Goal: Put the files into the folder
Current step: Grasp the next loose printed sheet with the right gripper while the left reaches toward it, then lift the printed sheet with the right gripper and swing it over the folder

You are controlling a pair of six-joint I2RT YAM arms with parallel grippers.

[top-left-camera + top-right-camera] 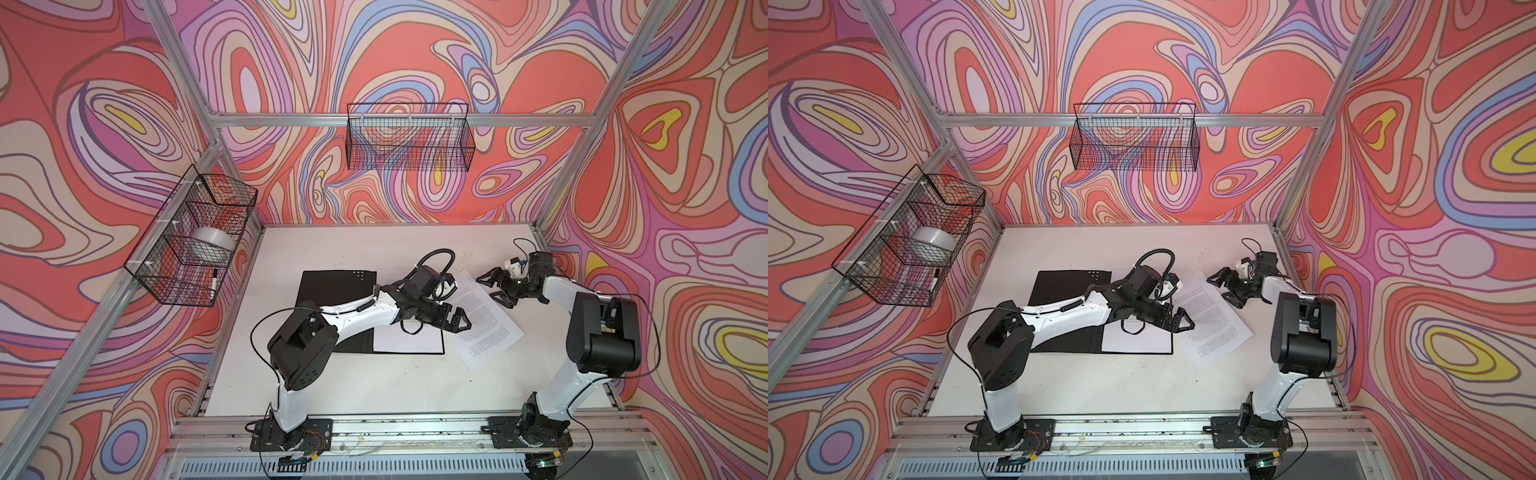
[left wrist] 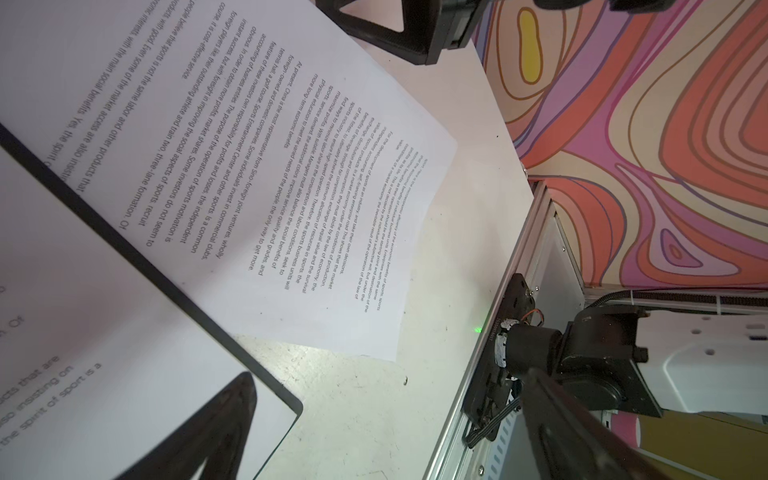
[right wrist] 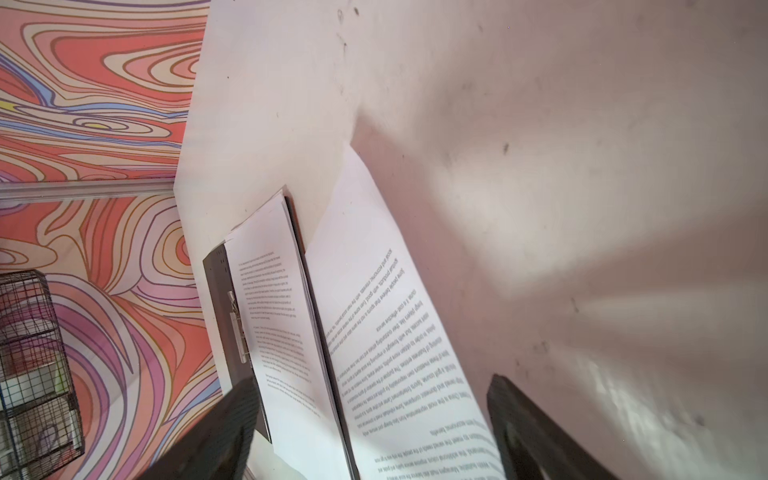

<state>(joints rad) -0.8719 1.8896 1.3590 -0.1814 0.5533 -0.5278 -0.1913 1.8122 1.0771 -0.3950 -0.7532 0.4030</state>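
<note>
The folder lies open on the white table, black inside faces up, seen in both top views. A stack of printed files rests on its right half. One more printed sheet lies askew on the table just right of the folder. My left gripper hovers open over the folder's right edge and this loose sheet, holding nothing. My right gripper is open above the loose sheet's far corner; in the right wrist view the loose sheet lies below its spread fingers.
A wire basket on the left wall holds a tape roll and a marker. A second wire basket hangs on the back wall. Aluminium frame posts ring the table, and a metal rail runs along its front edge.
</note>
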